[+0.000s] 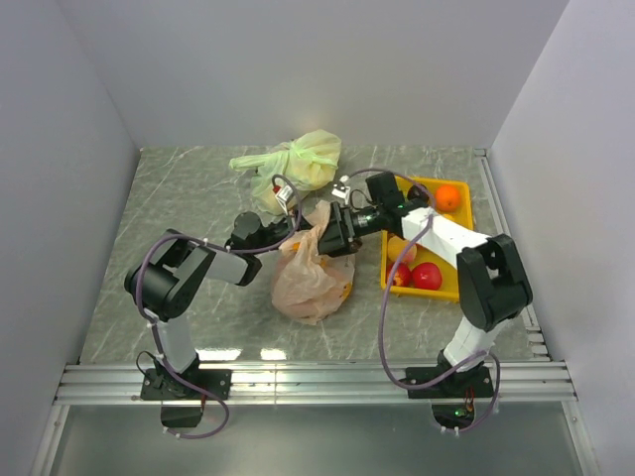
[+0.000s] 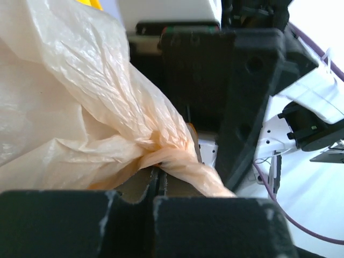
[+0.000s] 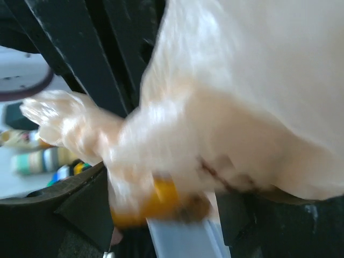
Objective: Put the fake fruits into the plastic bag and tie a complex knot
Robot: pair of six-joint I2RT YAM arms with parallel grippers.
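Observation:
The peach-orange plastic bag (image 1: pixel 312 270) lies mid-table with fruit shapes showing through it. My left gripper (image 1: pixel 289 236) is at the bag's upper left, shut on a twisted handle strip (image 2: pixel 185 167) in the left wrist view (image 2: pixel 156 181). My right gripper (image 1: pixel 334 234) is at the bag's top right. In the blurred right wrist view its jaws (image 3: pixel 166 215) stand apart with the bag (image 3: pixel 242 107) draped over them and an orange-yellow piece (image 3: pixel 153 204) between. An orange (image 1: pixel 448 197), red apples (image 1: pixel 427 276) and a peach (image 1: pixel 401 248) lie in the yellow tray (image 1: pixel 466 220).
A pale yellow-green knotted bag (image 1: pixel 300 159) lies at the back of the table, just behind both grippers. The yellow tray stands under the right arm's forearm. White walls close the table on three sides.

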